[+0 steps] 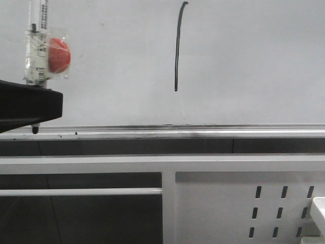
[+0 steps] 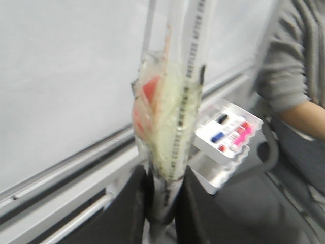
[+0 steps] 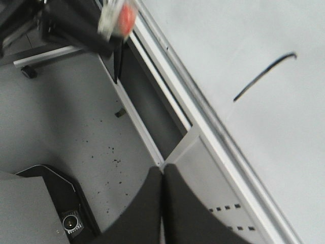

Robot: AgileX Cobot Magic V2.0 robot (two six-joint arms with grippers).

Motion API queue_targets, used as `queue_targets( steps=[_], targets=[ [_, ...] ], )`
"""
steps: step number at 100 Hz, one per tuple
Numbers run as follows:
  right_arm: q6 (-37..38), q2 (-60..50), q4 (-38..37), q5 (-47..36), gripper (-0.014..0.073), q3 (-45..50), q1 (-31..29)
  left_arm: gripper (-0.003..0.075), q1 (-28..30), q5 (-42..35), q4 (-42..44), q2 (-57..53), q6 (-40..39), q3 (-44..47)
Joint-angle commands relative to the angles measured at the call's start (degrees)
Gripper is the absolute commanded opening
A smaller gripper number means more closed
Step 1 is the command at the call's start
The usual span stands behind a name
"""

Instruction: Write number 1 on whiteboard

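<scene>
The left gripper (image 2: pixel 162 203) has its jaws clamped on the lower end of a marker (image 2: pixel 175 76) that is wrapped in clear tape with a red piece (image 1: pixel 58 54) bound to its side. The marker stands upright above those jaws, its upper end near the whiteboard (image 1: pixel 254 61); whether the tip touches the board cannot be told. Well off to the jaws' right on the board is the number 1 (image 1: pixel 177 48), a thin black, slightly curved stroke with a small hook at its top, ending above the silver tray rail (image 1: pixel 203 133). Beyond the left jaws a white tray of markers (image 2: pixel 228 133) and a seated person's grey sleeve (image 2: pixel 289 56) show. The right gripper (image 3: pixel 163 178) has its jaws pressed together on nothing, with the white perforated frame (image 3: pixel 223 203) just past their tips.
</scene>
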Motion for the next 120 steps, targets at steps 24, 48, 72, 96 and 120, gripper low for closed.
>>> queue_targets(
  steps=[24,48,72,96,120],
  targets=[
    [1.8,-5.4,-1.0,-8.1,-0.0069,6.0,-0.3,-0.002,-12.2,-2.4,-28.6,3.2,16.3,-0.8],
    [1.8,-5.4,-1.0,-7.9,-0.0069,6.5,-0.3,-0.002,-20.2,-11.9,-47.7,10.0,23.7,-0.8],
    [1.8,-5.4,-1.3,-7.9,-0.0069,6.5,-0.3,-0.002,-20.4,-23.3,-48.5,19.5,23.2,-0.8],
    [1.8,-5.4,-1.8,-7.9,-0.0069,6.6,-0.3,-0.002,-20.4,-27.8,-45.6,25.8,19.7,-3.2],
    [1.8,-5.4,-3.0,-8.2,-0.0069,6.6,-0.3,-0.002,-19.5,-26.6,-47.0,26.2,19.7,-6.7]
  ],
)
